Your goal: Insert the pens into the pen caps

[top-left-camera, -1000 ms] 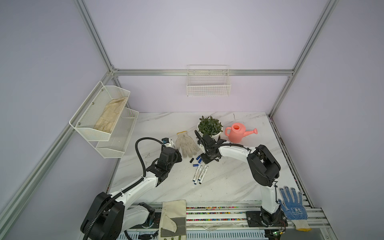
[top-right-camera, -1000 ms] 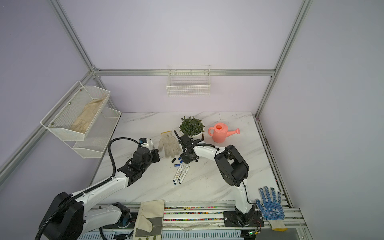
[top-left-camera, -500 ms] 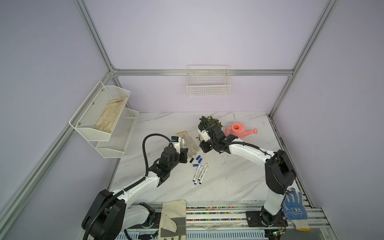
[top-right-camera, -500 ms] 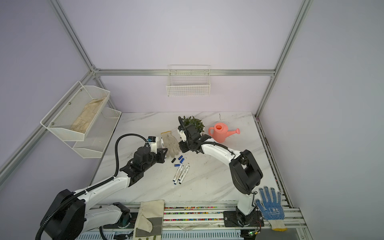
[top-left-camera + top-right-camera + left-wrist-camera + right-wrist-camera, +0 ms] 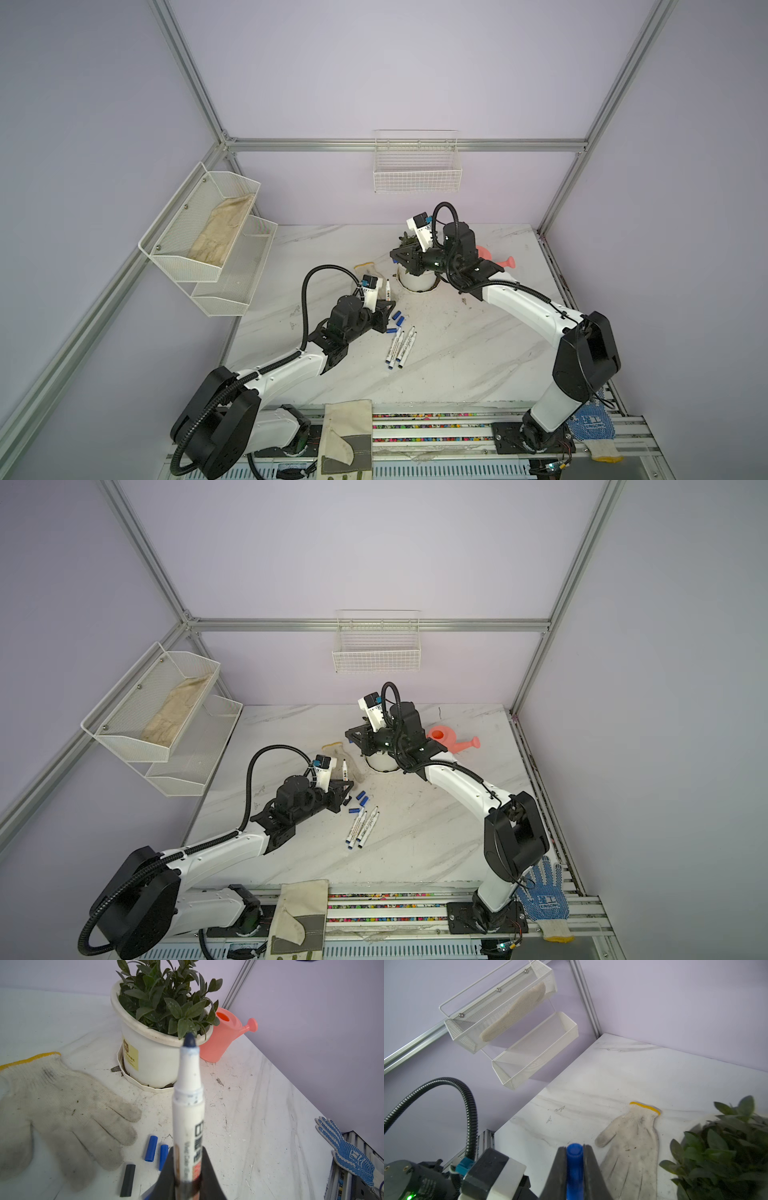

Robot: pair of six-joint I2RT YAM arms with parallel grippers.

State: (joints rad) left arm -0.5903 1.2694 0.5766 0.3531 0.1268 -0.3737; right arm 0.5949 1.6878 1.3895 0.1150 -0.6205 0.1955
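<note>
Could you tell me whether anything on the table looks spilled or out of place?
Yes: dark crumbs, probably soil, lie scattered on the table beside the plant pot, and the white glove nearby is smudged.

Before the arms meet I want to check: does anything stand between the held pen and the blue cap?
Nothing visible does. The left tool holds the pen tip-up; the right tool holds the blue cap by the potted plant, whose leaves lie beside the path.

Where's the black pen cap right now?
In the left wrist view the short black plastic pen cap lies on the white marble table, beside the dirty white knit glove and two blue plastic caps, close to the left pincer.
</note>
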